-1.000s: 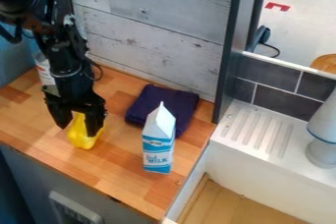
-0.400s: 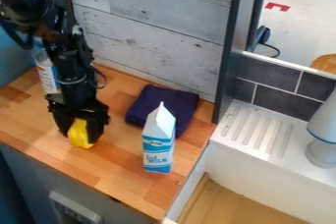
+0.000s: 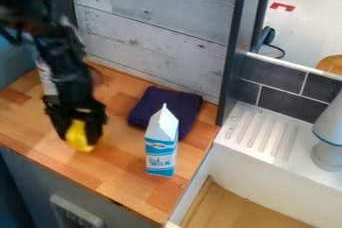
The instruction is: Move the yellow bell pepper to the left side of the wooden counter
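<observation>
The black gripper point(image 3: 79, 134) hangs low over the left part of the wooden counter, shut on a yellow object point(image 3: 78, 138). Its fingers stand on either side of the yellow thing and hide part of it. To the right, a blue and white milk carton point(image 3: 161, 144) stands upright. Behind the carton lies a folded dark purple cloth point(image 3: 160, 106).
A white and red can point(image 3: 47, 78) stands behind the arm, partly hidden by it. A grey plank wall point(image 3: 153, 37) backs the wooden counter point(image 3: 120, 172). At the right are a white sink with a ribbed drainer point(image 3: 264, 132) and a white, blue-ringed object point(image 3: 328, 137).
The fingers have closed in around the yellow object, which has stayed about where it was. The upper arm dipped and then rose a little. Carton and cloth have stayed put.
</observation>
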Robot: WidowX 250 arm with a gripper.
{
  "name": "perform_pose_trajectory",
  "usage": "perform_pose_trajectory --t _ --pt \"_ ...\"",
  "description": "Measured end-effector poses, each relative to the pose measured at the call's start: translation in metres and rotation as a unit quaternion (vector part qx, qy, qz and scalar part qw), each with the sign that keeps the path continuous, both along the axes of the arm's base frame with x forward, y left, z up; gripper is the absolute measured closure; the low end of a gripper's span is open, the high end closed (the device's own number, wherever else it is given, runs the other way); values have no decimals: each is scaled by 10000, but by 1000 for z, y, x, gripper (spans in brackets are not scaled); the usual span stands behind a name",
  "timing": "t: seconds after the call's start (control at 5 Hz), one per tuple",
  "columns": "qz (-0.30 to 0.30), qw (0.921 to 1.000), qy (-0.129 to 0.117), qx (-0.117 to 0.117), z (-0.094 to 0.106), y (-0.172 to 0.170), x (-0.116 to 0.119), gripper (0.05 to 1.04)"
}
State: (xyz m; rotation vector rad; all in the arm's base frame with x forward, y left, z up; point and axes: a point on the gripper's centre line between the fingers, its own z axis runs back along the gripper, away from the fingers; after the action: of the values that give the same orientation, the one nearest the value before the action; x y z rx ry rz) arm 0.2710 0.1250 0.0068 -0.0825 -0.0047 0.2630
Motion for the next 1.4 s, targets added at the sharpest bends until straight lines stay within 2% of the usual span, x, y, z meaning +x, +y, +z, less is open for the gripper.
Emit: perform_pose_trajectory --t 0.2,0.4,0.6,1.0,1.2,1.4 --pt "-169 9997 33 -182 13 26 -14 270" --pt "-254 9996 75 -130 18 50 -18 270" --pt "-428 9987 271 44 9 73 -16 270" --pt "-266 9989 277 259 2 118 -19 270" --pt "-282 9983 364 348 -6 123 -21 270" --pt "-283 9976 488 413 -13 126 -22 209"
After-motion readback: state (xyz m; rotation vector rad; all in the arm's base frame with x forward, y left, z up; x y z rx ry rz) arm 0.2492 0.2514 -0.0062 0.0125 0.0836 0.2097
